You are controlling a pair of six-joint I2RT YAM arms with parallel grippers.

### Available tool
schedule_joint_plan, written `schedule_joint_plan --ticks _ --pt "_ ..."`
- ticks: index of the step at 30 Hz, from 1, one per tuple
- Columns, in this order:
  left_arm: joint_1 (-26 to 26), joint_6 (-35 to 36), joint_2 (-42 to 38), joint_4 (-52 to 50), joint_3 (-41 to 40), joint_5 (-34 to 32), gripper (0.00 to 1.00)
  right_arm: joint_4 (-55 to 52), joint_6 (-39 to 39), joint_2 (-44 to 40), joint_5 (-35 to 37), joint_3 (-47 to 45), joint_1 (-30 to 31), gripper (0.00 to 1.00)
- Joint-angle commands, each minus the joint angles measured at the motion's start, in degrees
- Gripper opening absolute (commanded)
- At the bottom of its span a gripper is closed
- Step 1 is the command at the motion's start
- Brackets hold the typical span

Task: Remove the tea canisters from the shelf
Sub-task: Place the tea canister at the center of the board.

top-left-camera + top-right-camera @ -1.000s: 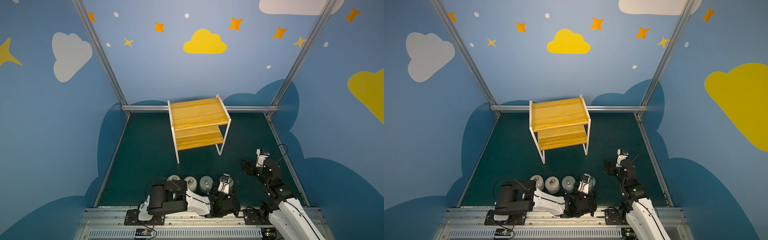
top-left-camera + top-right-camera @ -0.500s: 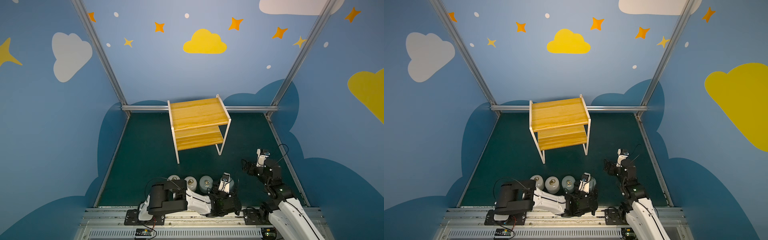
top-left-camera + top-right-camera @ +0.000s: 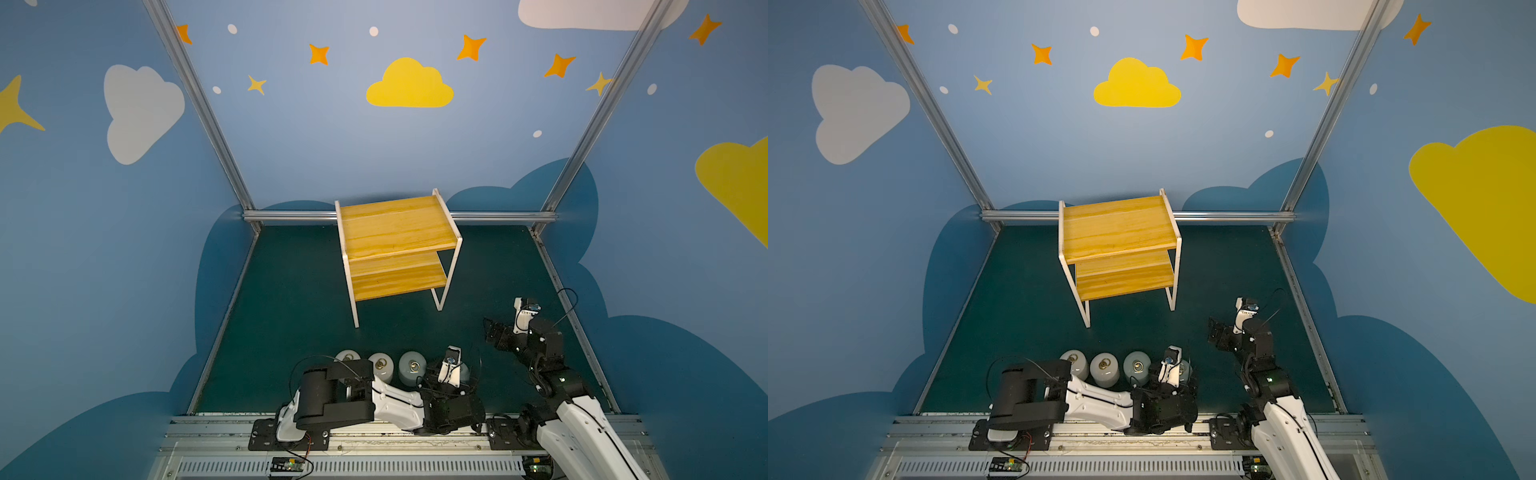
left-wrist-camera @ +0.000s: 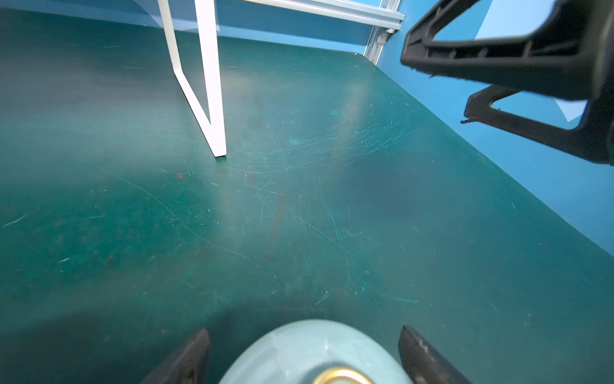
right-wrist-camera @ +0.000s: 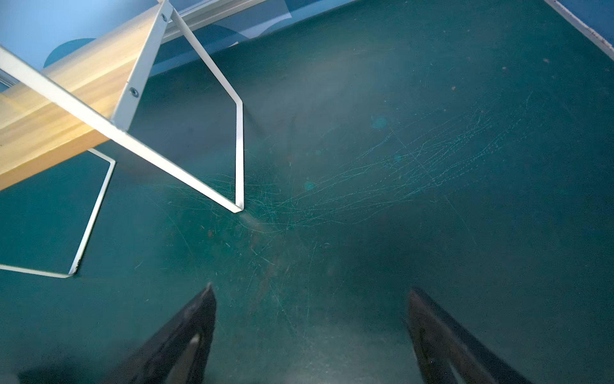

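The shelf (image 3: 395, 245) stands at the back middle with both yellow boards bare. The tea canisters stand in a row on the mat near the front: two white ones (image 3: 347, 357) (image 3: 381, 366), a grey-blue one (image 3: 412, 368), and another grey-blue one (image 4: 312, 352) half hidden under my left wrist (image 3: 1185, 369). My left gripper (image 4: 303, 329) is open around this last canister, with a gap on each side between fingers (image 4: 196, 349) and jar. To the right, over bare mat, my right gripper (image 5: 310, 289) (image 3: 492, 330) is open and holds nothing.
The shelf's white front leg (image 4: 212, 99) stands ahead of the left gripper, and its frame (image 5: 237, 149) is close ahead of the right one. An aluminium rail (image 3: 374, 432) runs along the front edge. Blue walls close in the green mat (image 3: 291, 311) on three sides.
My left gripper's jaws have parted from the grey-blue canister, which now stands free on the mat. Neither arm has visibly shifted.
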Motion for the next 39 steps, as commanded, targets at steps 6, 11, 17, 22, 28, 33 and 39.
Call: schedule_joint_plan --ticks 6,11,17,22,28,33,39 --pt "1.2 -4.5 -0.2 -6.2 1.1 -0.6 0.9 1.2 -0.3 -0.1 -0.9 -0.2 -0.7 0.92" --pt "2.3 -2.7 0.4 -3.4 0.3 1.2 0.9 1.2 -0.4 -0.1 -1.2 -0.3 -0.9 0.92" --pt "2.5 1.0 0.8 -1.6 0.8 1.5 0.91 1.1 -0.4 -0.1 -1.5 -0.4 -1.0 0.92" --pt "1.8 5.3 0.8 0.6 1.5 1.8 0.93 1.1 -0.3 -0.3 -1.7 -0.4 -1.1 0.92" --pt "0.9 11.4 0.9 3.2 2.8 2.1 0.97 1.1 -0.3 -0.5 -1.8 -0.5 -1.2 0.92" --pt "0.5 14.7 0.1 4.6 3.1 2.0 0.99 0.9 -0.3 -0.7 -2.1 -0.4 -1.3 0.92" --pt "-0.6 18.5 -1.2 5.9 3.1 1.3 1.0 0.3 -0.1 -0.9 -2.7 -0.2 -1.5 0.92"
